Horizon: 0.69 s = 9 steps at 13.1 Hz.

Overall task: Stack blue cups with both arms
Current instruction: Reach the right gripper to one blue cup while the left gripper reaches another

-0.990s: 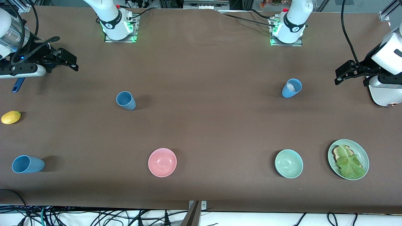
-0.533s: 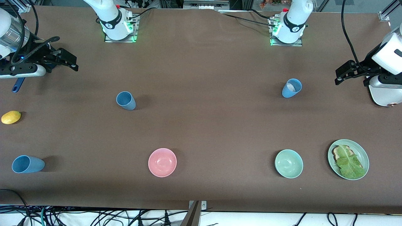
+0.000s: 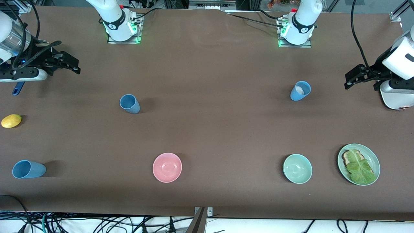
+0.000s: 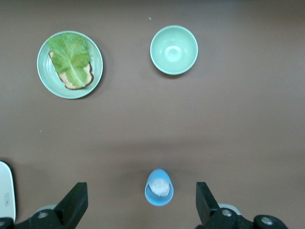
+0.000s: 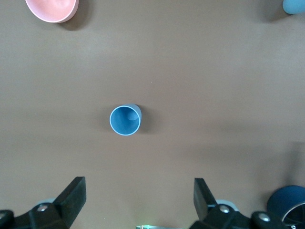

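Three blue cups are on the brown table. One blue cup (image 3: 129, 103) (image 5: 125, 119) is toward the right arm's end. The blue cup with a whitish inside (image 3: 300, 91) (image 4: 159, 187) is toward the left arm's end. A third blue cup (image 3: 28, 169) (image 5: 294, 5) sits nearest the front camera, at the right arm's end. My right gripper (image 3: 72, 64) (image 5: 139, 198) hangs open and empty over the table's right-arm end. My left gripper (image 3: 351, 77) (image 4: 139, 202) hangs open and empty over the other end, apart from the whitish-inside cup.
A pink bowl (image 3: 167, 167), a green bowl (image 3: 297, 168) and a green plate (image 3: 372, 155) with lettuce on toast lie nearer the front camera. A lemon (image 3: 11, 120) and a dark navy saucepan (image 5: 288, 202) are at the right arm's end.
Both grippers have crept slightly downward. The cups have not moved and both grippers stay open.
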Each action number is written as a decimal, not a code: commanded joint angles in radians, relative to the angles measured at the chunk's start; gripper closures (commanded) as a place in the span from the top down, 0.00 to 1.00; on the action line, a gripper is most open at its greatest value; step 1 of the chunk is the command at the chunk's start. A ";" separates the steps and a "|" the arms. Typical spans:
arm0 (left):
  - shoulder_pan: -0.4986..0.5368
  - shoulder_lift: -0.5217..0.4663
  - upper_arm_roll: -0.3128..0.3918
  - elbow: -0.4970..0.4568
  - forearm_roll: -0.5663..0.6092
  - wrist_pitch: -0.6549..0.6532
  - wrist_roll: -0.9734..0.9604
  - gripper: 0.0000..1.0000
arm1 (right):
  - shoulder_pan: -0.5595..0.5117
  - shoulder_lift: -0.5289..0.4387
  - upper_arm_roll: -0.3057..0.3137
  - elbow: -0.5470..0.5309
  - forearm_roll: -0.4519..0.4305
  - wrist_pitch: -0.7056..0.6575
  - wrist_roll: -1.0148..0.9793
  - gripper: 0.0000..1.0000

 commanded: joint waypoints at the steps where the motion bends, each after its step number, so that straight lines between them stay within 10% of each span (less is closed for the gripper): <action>1: 0.000 0.032 0.000 -0.011 0.005 0.068 -0.018 1.00 | -0.001 -0.097 -0.001 -0.188 0.010 0.125 -0.014 1.00; 9: 0.026 0.098 0.000 -0.152 0.034 0.301 -0.004 1.00 | 0.000 -0.119 0.025 -0.449 0.002 0.364 0.002 0.97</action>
